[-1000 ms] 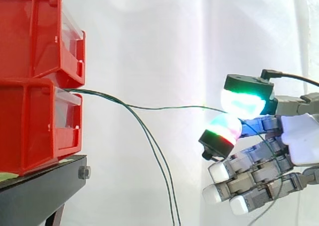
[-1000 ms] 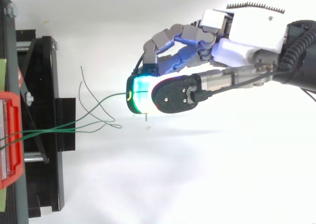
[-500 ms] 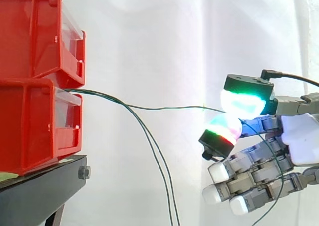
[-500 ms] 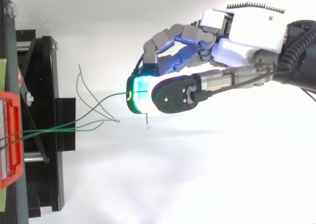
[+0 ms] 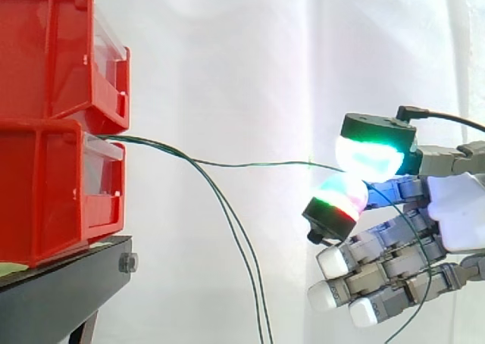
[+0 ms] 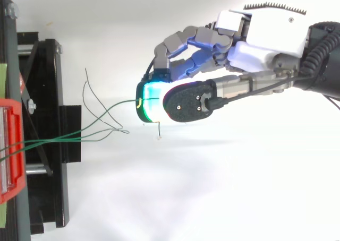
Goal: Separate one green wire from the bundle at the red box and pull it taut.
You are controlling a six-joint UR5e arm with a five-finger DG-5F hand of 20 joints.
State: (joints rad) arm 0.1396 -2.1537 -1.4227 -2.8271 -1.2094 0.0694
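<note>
Almost level, one thin green wire meets the hand.

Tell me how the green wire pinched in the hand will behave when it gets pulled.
Likely floppy: the other wires droop from the red box. Probably very light, since the pinched wire spans to the hand nearly straight with little sag. Being so thin, it may slip between the pads.

Two slack green wires run off the side view's lower edge.
</note>
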